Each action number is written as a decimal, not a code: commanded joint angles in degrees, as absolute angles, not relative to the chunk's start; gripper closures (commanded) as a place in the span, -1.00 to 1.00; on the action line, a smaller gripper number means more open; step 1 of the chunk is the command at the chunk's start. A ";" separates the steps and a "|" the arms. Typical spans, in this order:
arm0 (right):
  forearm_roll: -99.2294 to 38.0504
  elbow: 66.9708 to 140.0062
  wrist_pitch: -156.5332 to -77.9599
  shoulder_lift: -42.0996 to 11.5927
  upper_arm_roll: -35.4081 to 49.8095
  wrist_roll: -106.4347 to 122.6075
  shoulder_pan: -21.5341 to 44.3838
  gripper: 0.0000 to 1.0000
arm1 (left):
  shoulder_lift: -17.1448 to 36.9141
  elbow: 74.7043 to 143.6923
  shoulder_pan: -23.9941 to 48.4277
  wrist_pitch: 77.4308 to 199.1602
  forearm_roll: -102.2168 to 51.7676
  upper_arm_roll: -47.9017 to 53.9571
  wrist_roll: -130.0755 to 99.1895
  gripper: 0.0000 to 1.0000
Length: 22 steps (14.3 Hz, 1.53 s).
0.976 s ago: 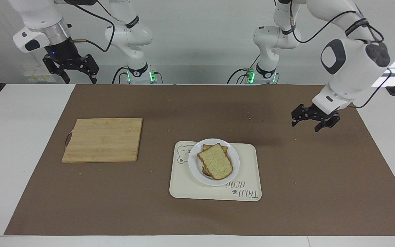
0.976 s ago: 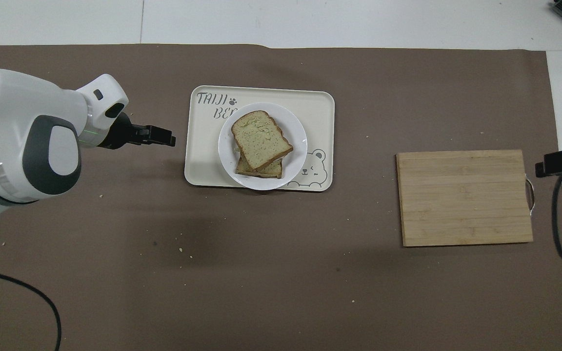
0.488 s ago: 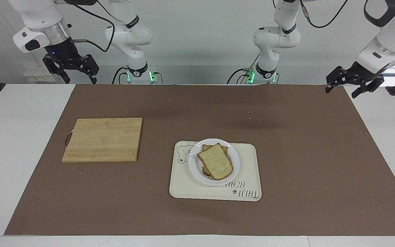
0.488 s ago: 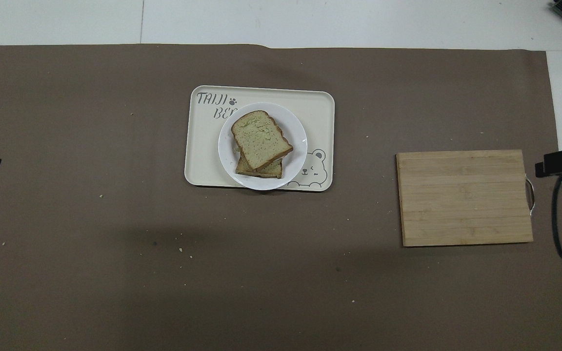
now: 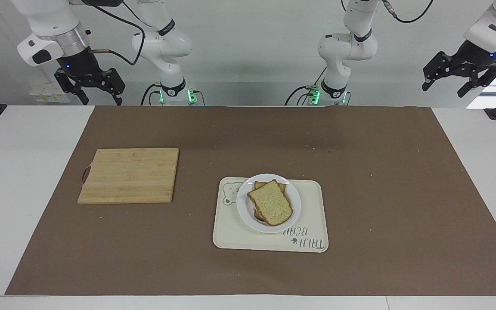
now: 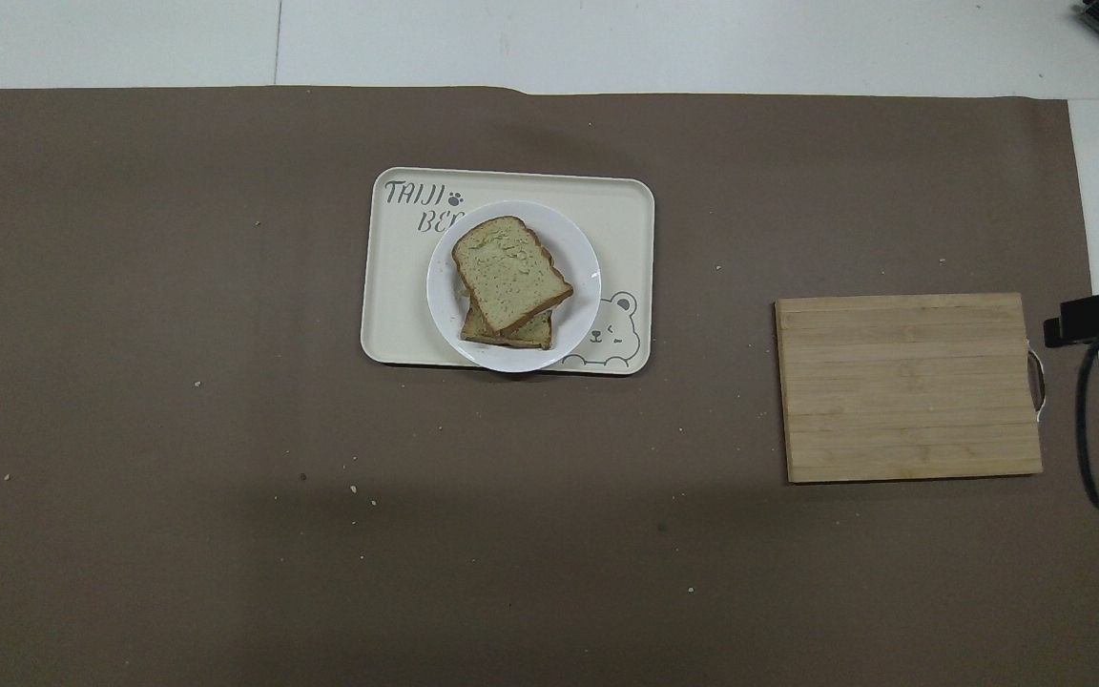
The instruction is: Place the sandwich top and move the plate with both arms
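a white bench (image 5: 28, 193) ran across both views, and a brown mat (image 5: 360, 206) covered most of it. two white arms stood at the robots' end. the left arm (image 5: 351, 43) was raised, and its hand (image 5: 461, 77) hung high over the bench's edge at the left arm's end, fingers spread and gripping nothing. the right arm (image 5: 162, 38) was raised too, and its hand (image 5: 89, 88) hung high over the bench's edge at the right arm's end, fingers spread and gripping nothing. only a dark tip of the right hand (image 6: 1098, 315) showed in the overhead view.

a wooden cutting board (image 6: 907, 386) lay flat on the mat toward the right arm's end. a cream rectangular tray (image 6: 397, 286) with a bear print lay near the mat's middle, farther from the robots than the board. a small round white plate (image 6: 578, 272) sat on the tray. the sandwich top (image 6: 509, 274), a pale speckled slice with a brown crust, lay on the plate, resting askew on another slice (image 6: 530, 334) whose crust edge peeked out beneath it. a few crumbs (image 6: 359, 491) dotted the mat.
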State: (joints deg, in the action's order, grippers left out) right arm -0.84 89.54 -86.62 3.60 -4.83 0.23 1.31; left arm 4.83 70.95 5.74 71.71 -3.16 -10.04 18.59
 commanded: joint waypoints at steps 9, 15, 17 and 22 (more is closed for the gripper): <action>-0.88 89.91 -86.48 4.22 -4.57 1.41 0.88 -1.00 | -2.99 83.50 8.35 72.68 0.08 -9.32 13.10 -1.00; -0.88 89.91 -86.48 4.22 -4.57 1.49 0.79 -1.00 | -2.81 83.32 8.26 74.61 0.53 -9.32 13.10 -1.00; -0.88 89.91 -86.48 4.22 -4.57 1.49 0.79 -1.00 | -2.81 83.32 8.26 74.71 0.44 -9.32 13.10 -1.00; -0.88 89.91 -86.48 4.22 -4.57 1.49 0.79 -1.00 | -2.99 83.58 8.17 76.46 0.44 -9.32 13.62 -1.00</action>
State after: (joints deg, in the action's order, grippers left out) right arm -0.84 89.53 -86.62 3.61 -4.82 0.23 1.30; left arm -1.32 81.32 7.33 73.87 -0.95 -9.01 13.94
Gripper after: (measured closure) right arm 0.000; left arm 0.000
